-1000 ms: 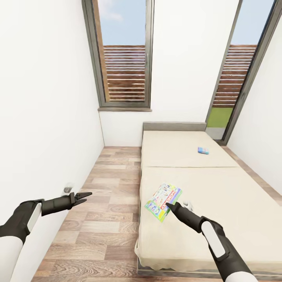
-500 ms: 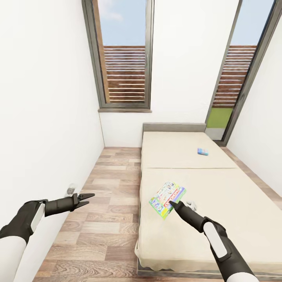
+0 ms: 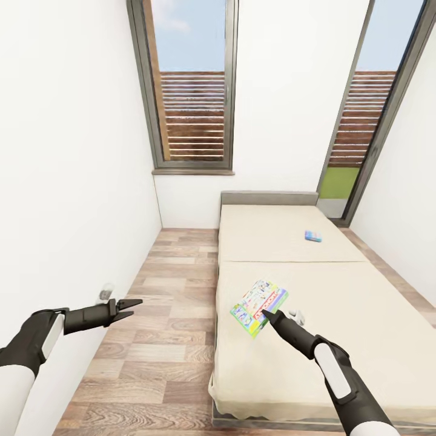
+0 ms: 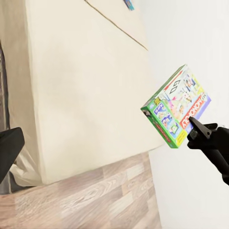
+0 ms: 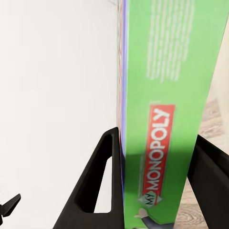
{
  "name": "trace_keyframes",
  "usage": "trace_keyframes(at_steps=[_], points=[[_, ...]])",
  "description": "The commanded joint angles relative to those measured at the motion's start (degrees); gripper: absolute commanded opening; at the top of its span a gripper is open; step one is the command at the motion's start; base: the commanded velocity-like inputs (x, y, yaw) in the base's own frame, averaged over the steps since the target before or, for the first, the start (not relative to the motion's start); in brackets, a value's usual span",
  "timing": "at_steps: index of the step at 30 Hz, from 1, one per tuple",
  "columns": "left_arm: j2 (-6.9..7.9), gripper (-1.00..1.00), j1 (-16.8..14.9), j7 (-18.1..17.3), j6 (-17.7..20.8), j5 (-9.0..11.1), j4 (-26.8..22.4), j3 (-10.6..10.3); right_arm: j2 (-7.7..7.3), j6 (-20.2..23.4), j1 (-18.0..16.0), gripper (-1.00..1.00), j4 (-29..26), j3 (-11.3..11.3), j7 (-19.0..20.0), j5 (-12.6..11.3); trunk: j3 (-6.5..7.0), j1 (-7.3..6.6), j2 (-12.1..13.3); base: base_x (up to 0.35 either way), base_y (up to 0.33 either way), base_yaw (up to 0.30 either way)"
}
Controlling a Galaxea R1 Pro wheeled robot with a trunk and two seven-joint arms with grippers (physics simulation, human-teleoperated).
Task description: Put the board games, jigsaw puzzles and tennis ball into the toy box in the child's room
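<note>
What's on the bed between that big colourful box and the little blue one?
Nothing but bare beige mattress and its seam lies between the Monopoly box and the small blue box, seen in the head view.

Floor (image 3: pixel 175 315) left of bed (image 3: pixel 339 339) seems open; wall (image 3: pixel 72 181) hems it.

A narrow room with plain white walls (image 3: pixel 72 151) and a wood-plank floor (image 3: pixel 163 327) held a low beige-mattressed bed with a grey headboard (image 3: pixel 269 197), beneath two tall dark-framed windows (image 3: pixel 191 85) that showed blue sky and slatted brown fencing.
</note>
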Motion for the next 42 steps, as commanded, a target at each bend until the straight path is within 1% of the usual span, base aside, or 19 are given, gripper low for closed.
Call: trace_keyframes(at_steps=[1,23,29,42], points=[[0.04,1.0,0.0,-0.1,0.3,0.1,0.0,0.0,0.03,0.4,0.0,-1.0,0.0,-0.1,0.1,-0.3,0.12,-0.22,0.4,0.0,0.0,0.0],[-0.17,1.0,-0.1,0.3,0.4,0.1,0.0,-0.3,0.12,0.3,0.0,-1.0,0.1,-0.2,0.1,-0.2,4.07,-5.05,9.2,0.0,0.0,0.0],[0.06,1.0,-0.1,0.2,0.4,0.1,0.0,-0.2,0.37,0.2,0.0,-1.0,0.1,-0.2,0.1,-0.2,5.14,-6.37,11.6,0.0,0.0,0.0],[-0.01,1.0,-0.1,0.2,0.4,0.1,0.0,-0.1,0.37,-0.5,0.0,-1.0,0.1,-0.1,0.1,-0.3,7.48,-9.23,16.8,0.0,0.0,0.0]])
